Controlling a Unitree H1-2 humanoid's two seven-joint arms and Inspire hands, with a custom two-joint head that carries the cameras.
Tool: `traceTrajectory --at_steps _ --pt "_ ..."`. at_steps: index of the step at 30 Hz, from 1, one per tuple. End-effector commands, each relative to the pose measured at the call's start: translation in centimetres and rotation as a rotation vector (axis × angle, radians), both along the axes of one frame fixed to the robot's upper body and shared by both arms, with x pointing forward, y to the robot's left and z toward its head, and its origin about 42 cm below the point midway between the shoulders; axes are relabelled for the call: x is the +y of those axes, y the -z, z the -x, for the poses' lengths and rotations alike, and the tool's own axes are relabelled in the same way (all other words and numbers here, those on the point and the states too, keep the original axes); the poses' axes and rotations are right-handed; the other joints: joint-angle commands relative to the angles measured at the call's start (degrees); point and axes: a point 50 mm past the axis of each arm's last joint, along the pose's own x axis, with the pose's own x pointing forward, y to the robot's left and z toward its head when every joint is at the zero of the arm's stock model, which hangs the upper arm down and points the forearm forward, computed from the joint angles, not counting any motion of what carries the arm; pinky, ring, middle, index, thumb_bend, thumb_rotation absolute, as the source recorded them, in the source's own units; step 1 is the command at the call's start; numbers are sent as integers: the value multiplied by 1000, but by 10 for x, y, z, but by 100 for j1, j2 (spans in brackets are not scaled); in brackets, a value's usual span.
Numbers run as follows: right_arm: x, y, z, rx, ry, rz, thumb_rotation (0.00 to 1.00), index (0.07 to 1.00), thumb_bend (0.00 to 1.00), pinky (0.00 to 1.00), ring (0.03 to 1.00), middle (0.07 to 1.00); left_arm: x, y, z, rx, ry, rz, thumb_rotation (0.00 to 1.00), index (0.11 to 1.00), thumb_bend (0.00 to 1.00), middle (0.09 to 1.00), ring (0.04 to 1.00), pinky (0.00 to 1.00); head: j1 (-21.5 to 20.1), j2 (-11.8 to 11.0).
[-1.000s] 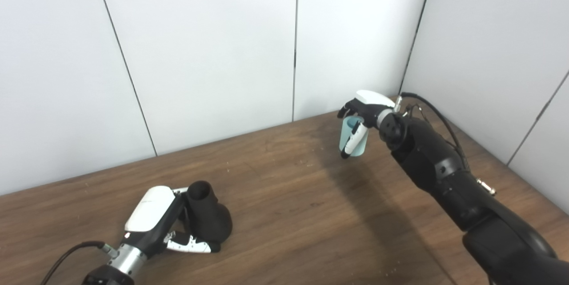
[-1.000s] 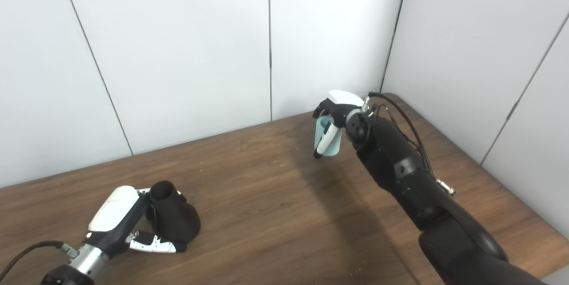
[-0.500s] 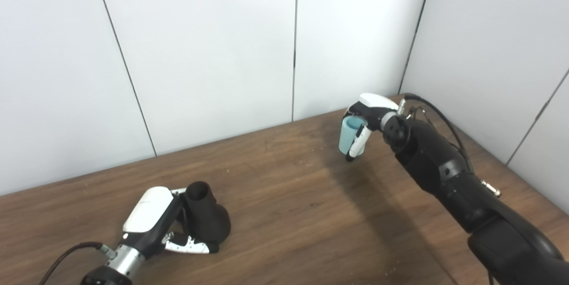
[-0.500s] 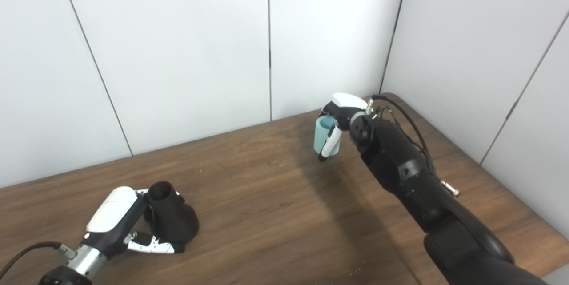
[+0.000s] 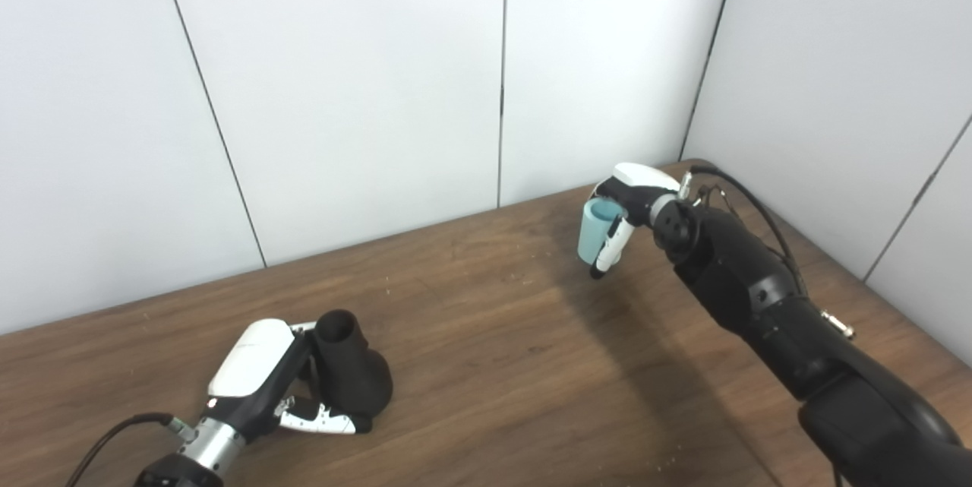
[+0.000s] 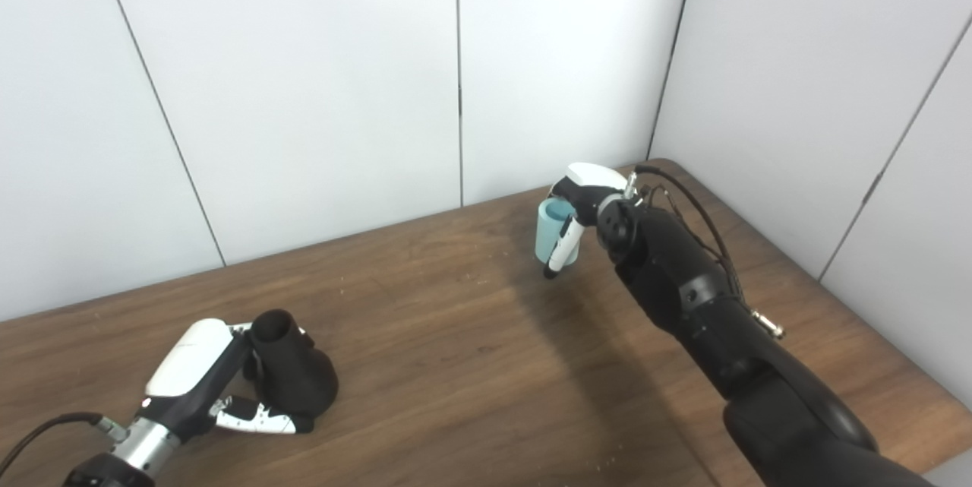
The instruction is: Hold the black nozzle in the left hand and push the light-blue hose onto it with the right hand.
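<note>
In the left eye view, the black nozzle is seen standing on its wide base on the wooden table, at about seven o'clock in the picture, with its narrow open neck tipped slightly toward eleven o'clock. It is clasped by the left hand, whose fingers are closed round the flared lower body while the base rests on the wood. At about three o'clock the light-blue hose, a short tube, is seen upright within the right hand, the fingers being still part open round its side and one open end being turned upward; whether its lower end touches the table cannot be told. The hose lies well apart from the nozzle, at roughly two o'clock from it, and the two long axes are both close to vertical, so it is judged that the hose must be carried toward eight o'clock and then lined up over the neck before any push is made. In the right eye view, the same layout is shown from slightly to one side: the nozzle is gripped by the left hand at seven o'clock, the hose is between the right hand's part-open fingers at about three o'clock, and bare table is seen between them.
</note>
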Motion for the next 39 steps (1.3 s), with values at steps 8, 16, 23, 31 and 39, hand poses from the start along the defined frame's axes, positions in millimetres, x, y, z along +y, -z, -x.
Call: traceTrajectory --at_steps 8,16,23,31,39 --pt "-8 -38 -4 -234 8 10 0 484 533 457 502 490 62 72 31 241 -59 -326 0 498 526 454 400 259 -9 21" --pt "-7 -34 -1 -323 -14 23 0 452 519 454 488 496 61 72 31 242 -60 -319 0 497 526 456 402 258 -10 18" --pt "-5 -36 -2 -342 -30 10 0 462 520 444 476 494 56 72 31 239 -59 -319 0 497 526 457 408 260 53 22" --pt "43 -70 6 -384 -182 -45 0 466 520 423 467 496 43 69 32 230 -50 -315 0 502 525 441 404 258 415 72" --pt "118 -120 24 -357 -388 -208 0 466 520 400 459 495 23 63 31 224 -37 -300 0 503 524 430 396 264 812 134"
